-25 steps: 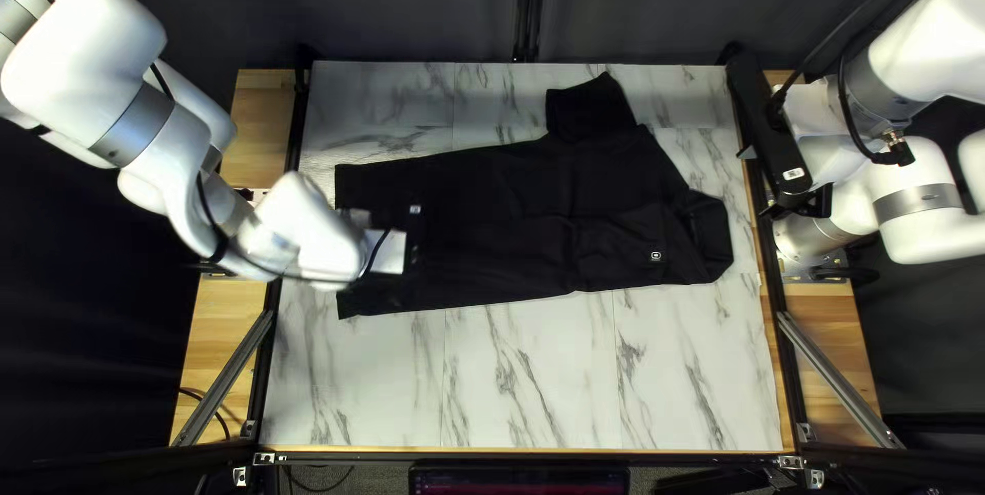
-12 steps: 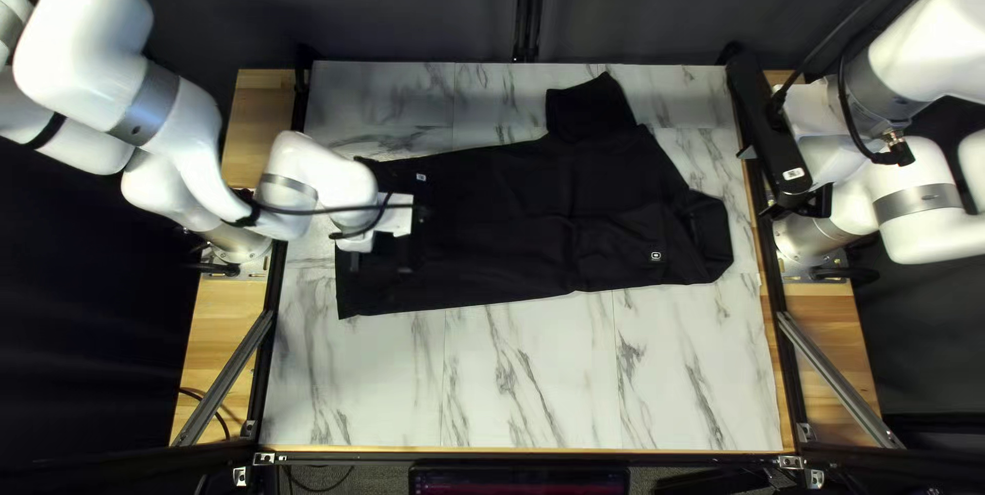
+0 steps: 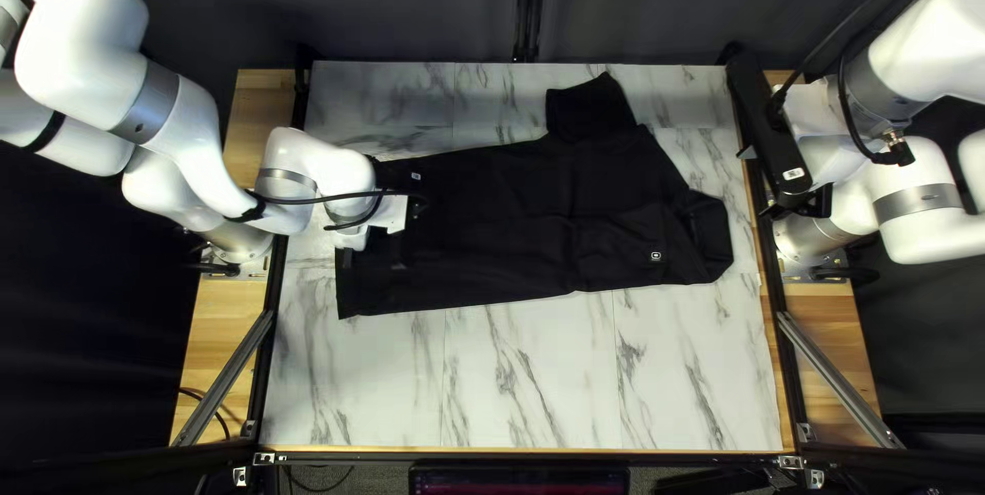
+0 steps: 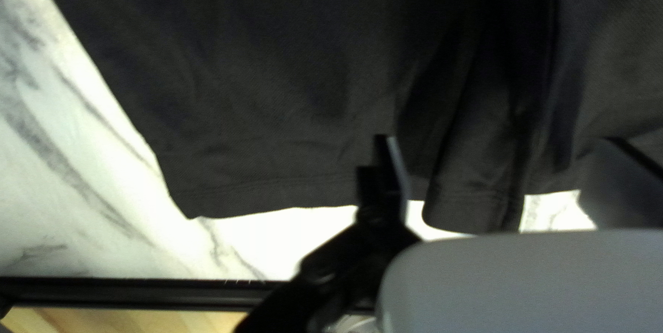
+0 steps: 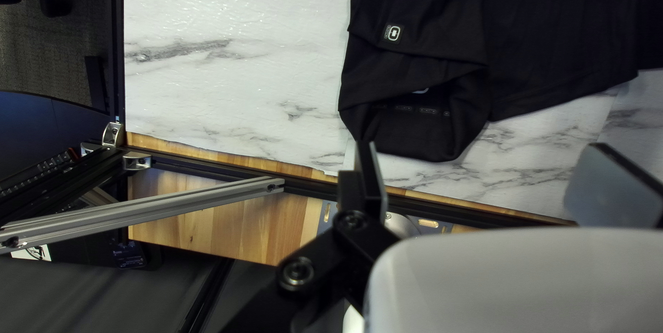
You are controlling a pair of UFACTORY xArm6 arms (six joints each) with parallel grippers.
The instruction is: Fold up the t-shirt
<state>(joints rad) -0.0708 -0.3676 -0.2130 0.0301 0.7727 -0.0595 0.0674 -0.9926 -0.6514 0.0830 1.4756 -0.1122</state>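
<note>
On marbled tabletop point(image 3: 534, 382), creased t-shirt point(image 3: 513, 228)

passage: tabletop point(image 3: 534, 382) nearside of shirt point(image 3: 544, 218) | obstacle: left arm point(image 3: 195, 136) over shirt

Robot lab: two white arms point(image 3: 82, 38), metal-framed table point(image 3: 554, 377), dark curtain point(image 3: 410, 3).

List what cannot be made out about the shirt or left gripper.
Top left view: shirt under the left arm, covered by it.
Top left view: whether the left gripper touches cloth, dark against dark.
Left wrist view: the shirt's far end, cut off by the edge.
</note>
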